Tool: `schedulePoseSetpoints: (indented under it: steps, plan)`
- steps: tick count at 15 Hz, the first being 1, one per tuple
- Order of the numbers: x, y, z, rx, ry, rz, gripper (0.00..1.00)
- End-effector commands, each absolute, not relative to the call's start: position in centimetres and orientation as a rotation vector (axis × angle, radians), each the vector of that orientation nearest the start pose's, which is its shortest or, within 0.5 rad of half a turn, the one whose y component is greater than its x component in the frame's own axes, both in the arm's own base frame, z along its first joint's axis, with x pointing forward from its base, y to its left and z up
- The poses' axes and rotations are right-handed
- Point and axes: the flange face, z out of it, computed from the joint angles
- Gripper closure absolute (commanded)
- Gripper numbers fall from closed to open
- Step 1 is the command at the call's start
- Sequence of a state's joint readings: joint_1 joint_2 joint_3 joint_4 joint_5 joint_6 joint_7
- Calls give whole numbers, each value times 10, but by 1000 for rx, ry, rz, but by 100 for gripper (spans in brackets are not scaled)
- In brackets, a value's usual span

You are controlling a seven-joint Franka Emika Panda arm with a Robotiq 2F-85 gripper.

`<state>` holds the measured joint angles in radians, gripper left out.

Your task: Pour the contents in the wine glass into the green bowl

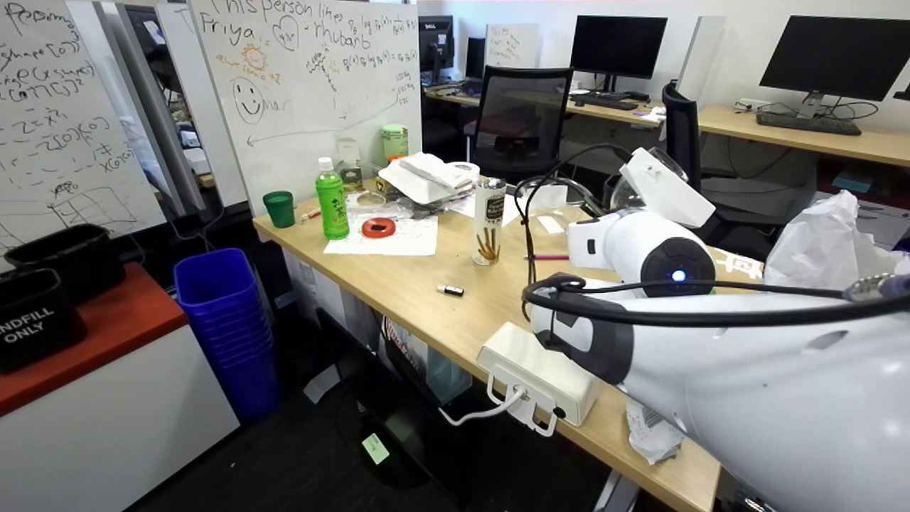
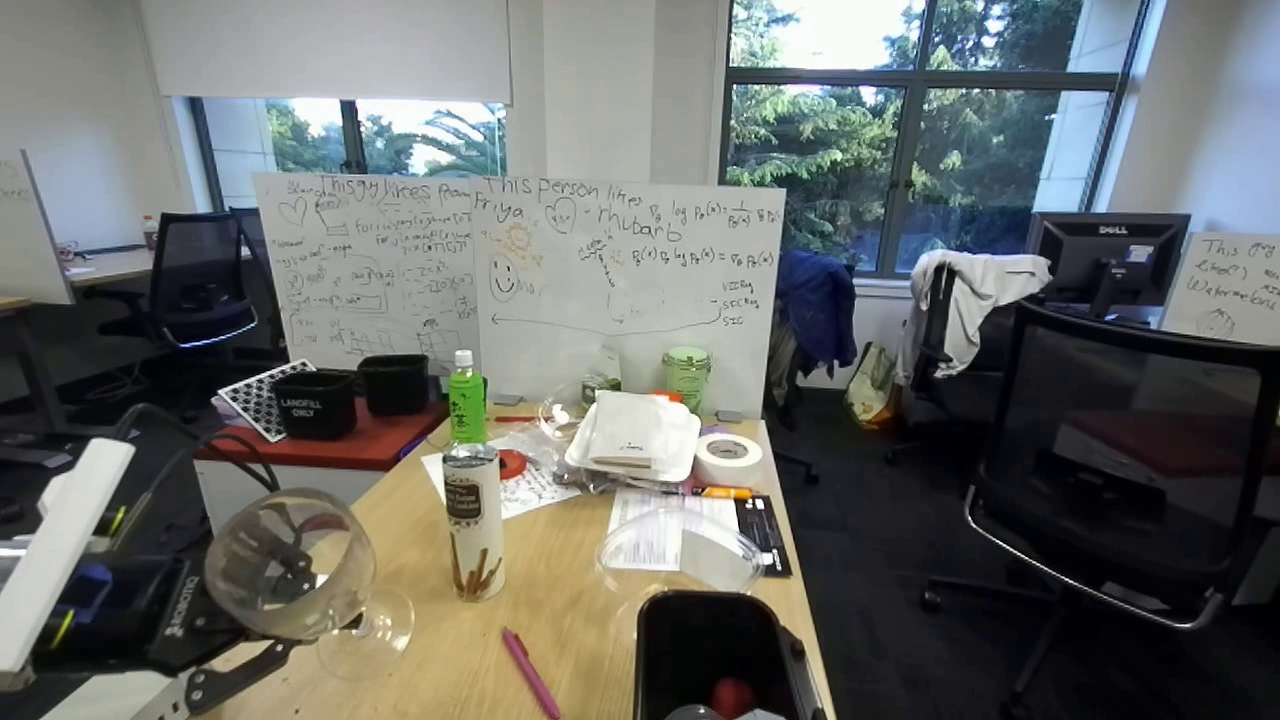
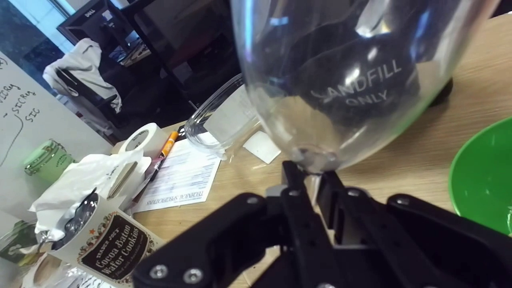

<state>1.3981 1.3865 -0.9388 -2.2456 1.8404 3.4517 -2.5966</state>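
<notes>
My gripper (image 3: 310, 173) is shut on the stem of the clear wine glass (image 3: 352, 100), just under its round bowl. In an exterior view the wine glass (image 2: 290, 565) is held tilted, its foot toward the lower right and its mouth toward the upper left. It also shows partly behind my arm in an exterior view (image 1: 629, 193). It looks empty. The green bowl (image 3: 486, 180) stands on the table at the right edge of the wrist view, cut off by the frame, to the right of my fingers. It is not visible in the exterior view that shows the glass's foot.
A tall cookie canister (image 2: 473, 530) stands near the glass. A black bin (image 2: 655, 650), a pink pen (image 2: 530, 672) and a clear plastic lid (image 2: 680, 550) are on the table. A green bottle (image 1: 331, 203) and green cup (image 1: 279, 209) stand farther off; a white box (image 1: 540, 370) sits at the edge.
</notes>
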Motion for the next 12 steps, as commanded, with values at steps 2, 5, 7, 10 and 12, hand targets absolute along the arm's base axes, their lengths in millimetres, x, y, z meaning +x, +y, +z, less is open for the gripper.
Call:
schedulePoseSetpoints:
  steps: [2,5,7,10,12]
  plan:
    - [460,24,162,1224,1418,-221,85]
    - [460,25,163,1228,1419,-217,85]
    - [460,25,163,1229,1419,-217,85]
    - [460,25,163,1229,1419,-217,85]
    - [460,25,163,1229,1419,-217,85]
